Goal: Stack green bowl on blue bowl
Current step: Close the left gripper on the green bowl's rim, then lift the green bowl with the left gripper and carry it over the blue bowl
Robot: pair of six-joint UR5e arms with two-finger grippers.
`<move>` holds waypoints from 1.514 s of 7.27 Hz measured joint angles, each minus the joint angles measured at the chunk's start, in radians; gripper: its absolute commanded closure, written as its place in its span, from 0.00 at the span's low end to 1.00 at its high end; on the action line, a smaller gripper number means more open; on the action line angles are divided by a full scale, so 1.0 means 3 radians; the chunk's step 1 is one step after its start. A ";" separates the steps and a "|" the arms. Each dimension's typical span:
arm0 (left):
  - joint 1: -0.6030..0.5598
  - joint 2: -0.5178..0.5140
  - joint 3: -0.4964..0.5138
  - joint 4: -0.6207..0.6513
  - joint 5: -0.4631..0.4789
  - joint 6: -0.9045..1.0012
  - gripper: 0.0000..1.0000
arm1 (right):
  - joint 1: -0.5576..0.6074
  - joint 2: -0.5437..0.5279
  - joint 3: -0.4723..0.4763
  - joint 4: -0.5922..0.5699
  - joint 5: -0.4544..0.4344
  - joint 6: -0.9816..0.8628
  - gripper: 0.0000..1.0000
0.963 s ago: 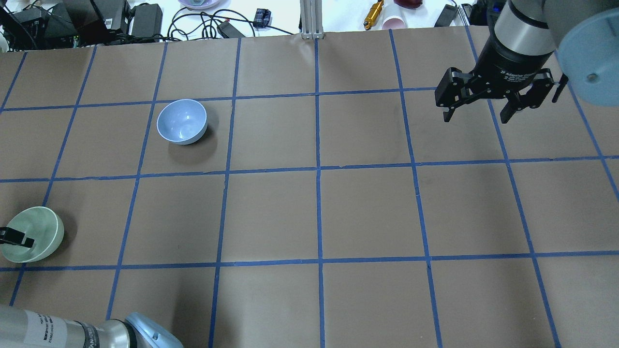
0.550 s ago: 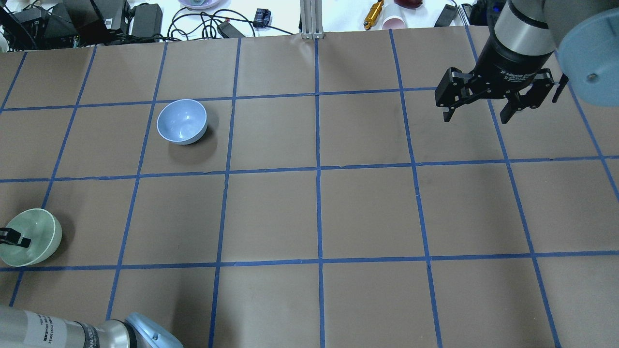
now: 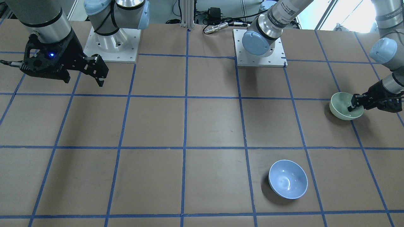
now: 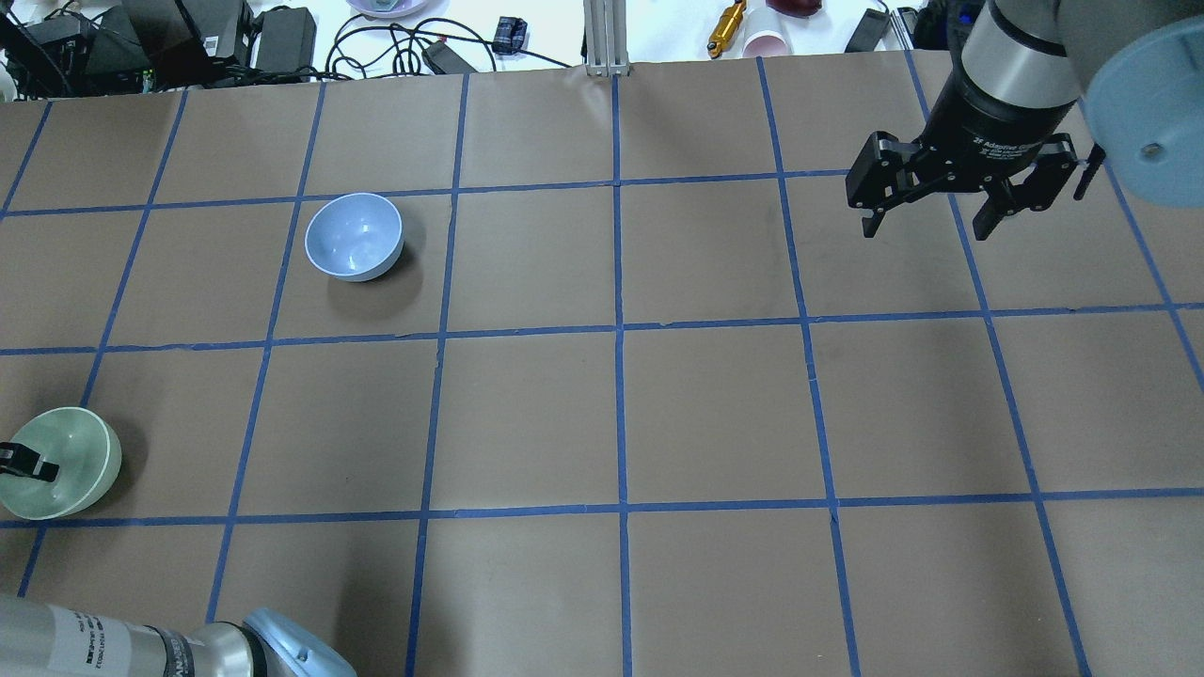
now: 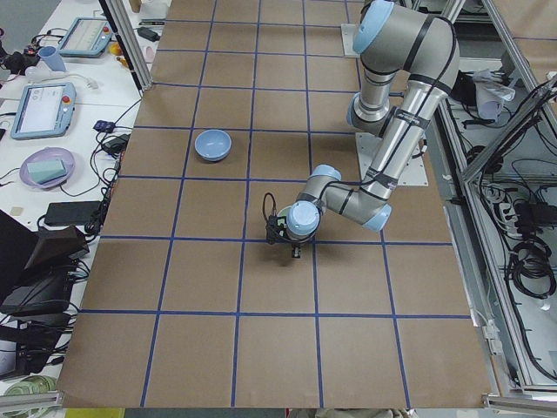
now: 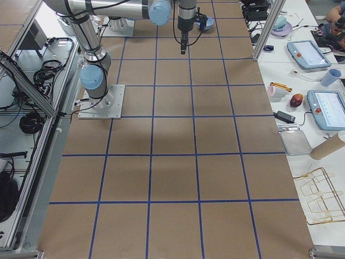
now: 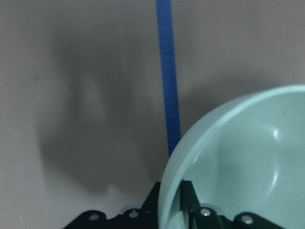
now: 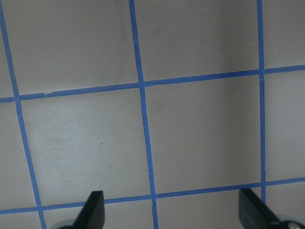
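The green bowl (image 4: 73, 459) is at the table's left edge, tilted, with my left gripper (image 4: 36, 468) shut on its rim, one finger inside the bowl. The front-facing view shows the same grip (image 3: 354, 107) on the green bowl (image 3: 341, 105), with a shadow under it. In the left wrist view the green bowl (image 7: 248, 157) fills the lower right. The blue bowl (image 4: 355, 235) stands upright and empty on the table further back and to the right; it also shows in the front-facing view (image 3: 288, 178). My right gripper (image 4: 926, 228) is open and empty, high over the far right.
Brown paper with a blue tape grid (image 4: 619, 329) covers the table. My left arm's elbow (image 4: 282, 649) sits at the near left edge. Cables and small items (image 4: 404, 42) lie beyond the far edge. The arm bases (image 3: 259, 47) stand at the robot's side.
The green bowl has barely moved, and the left gripper has closed further on its rim. The right arm and the blue bowl have not moved.
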 measured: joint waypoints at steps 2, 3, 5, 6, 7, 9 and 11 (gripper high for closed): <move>-0.0003 0.0029 0.0011 -0.0026 -0.0002 0.0000 1.00 | 0.0000 0.0000 0.0001 0.0000 0.0000 0.0000 0.00; -0.0014 0.0050 0.0018 -0.0060 -0.0003 -0.0004 1.00 | 0.0000 0.0000 0.0001 0.0000 0.0000 0.0000 0.00; -0.0042 0.0109 0.0066 -0.0169 -0.0028 -0.0018 1.00 | 0.0000 0.0000 0.0001 0.0000 0.0002 0.0000 0.00; -0.0051 0.0133 0.0139 -0.0312 -0.0051 -0.0028 1.00 | 0.0000 0.0000 0.0000 0.0000 0.0001 0.0000 0.00; -0.0072 0.0147 0.0252 -0.0494 -0.0090 -0.0040 1.00 | 0.0000 0.0000 0.0000 0.0000 0.0001 0.0000 0.00; -0.0192 0.0168 0.0519 -0.0886 -0.0222 -0.0101 1.00 | 0.0000 0.0000 0.0000 0.0000 0.0000 0.0000 0.00; -0.0460 0.0166 0.0734 -0.1165 -0.0469 -0.0388 1.00 | 0.0000 0.0000 0.0000 0.0000 0.0000 0.0000 0.00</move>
